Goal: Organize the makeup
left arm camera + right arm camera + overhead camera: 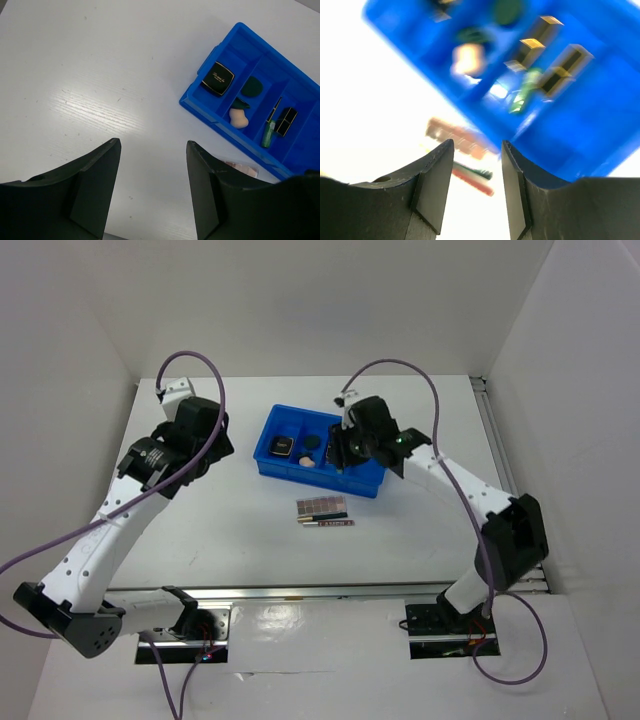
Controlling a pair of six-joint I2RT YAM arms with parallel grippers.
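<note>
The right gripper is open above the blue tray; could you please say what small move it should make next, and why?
Probably ease the right gripper back and down toward the palette and pencils: they lie on the table outside the tray, and the open jaws hold nothing.

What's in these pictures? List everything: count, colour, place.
tray: one, blue, divided, mid-table
compact: one, black, tray's left compartment in the top view
round pieces: two, dark green, middle compartment
sponge: one, peach, middle compartment
cases: at least two, black-gold, next compartment
tube: one, green, beside cases
palette: one, pinkish, on table in front of tray
pencils: two, dark green and reddish, beside palette
left gripper: one, black, open, over table left of tray
right gripper: one, black, open, above tray
</note>
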